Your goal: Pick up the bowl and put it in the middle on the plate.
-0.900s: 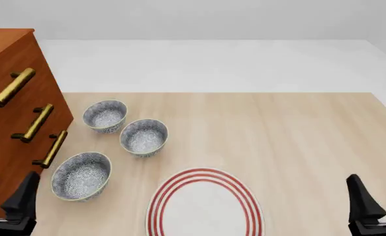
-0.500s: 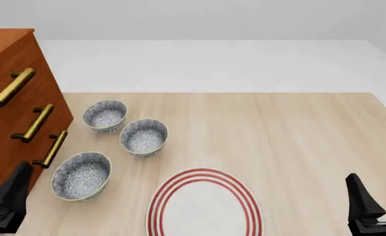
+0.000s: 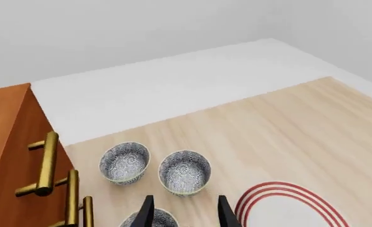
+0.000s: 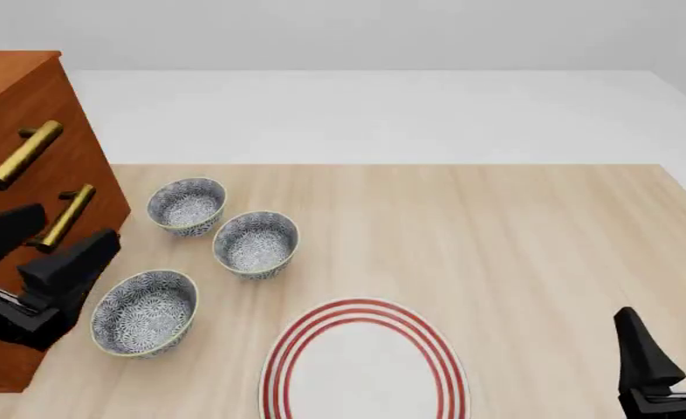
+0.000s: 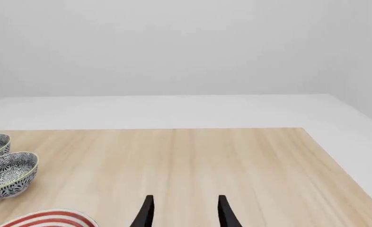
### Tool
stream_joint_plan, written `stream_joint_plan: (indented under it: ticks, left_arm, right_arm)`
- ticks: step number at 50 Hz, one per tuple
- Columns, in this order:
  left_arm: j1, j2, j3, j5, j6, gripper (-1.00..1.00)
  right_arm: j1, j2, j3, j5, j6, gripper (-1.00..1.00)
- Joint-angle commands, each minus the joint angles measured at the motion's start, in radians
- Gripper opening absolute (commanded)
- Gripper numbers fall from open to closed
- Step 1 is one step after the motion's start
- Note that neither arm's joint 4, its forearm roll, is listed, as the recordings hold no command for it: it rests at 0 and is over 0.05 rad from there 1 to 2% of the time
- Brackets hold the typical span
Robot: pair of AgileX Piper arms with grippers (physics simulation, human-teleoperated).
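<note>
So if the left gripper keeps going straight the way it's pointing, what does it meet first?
Most likely the nearest bowl, which sits between the open fingers of the left gripper in its wrist view. Depth is unclear, so it may pass just above the rim.

Left pincer (image 4: 52, 253) and right pincer (image 4: 675, 345) both gape, holding nothing.

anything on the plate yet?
No. The plate shows only bare white inside its red rings; its near edge is cut off by the front view. All three bowls sit on the table, including the nearest bowl by the left gripper.
</note>
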Motion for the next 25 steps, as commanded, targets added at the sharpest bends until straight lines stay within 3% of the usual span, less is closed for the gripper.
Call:
stream_joint_plan:
  ticks: [1,11,25]
  left_arm:
    - [-0.079,0.165,-0.05,-0.023,0.062,1.0]
    - [-0.096,0.251,-0.093,-0.029,0.061,1.0]
    - [-0.149,0.451,-0.102,-0.137,0.11,1.0]
  right_arm:
    - [0.0,-0.006,0.0,0.001,-0.005,1.0]
    - [0.0,0.003,-0.002,0.001,0.002,1.0]
    - [0.001,-0.003,-0.003,0.002,-0.004,1.0]
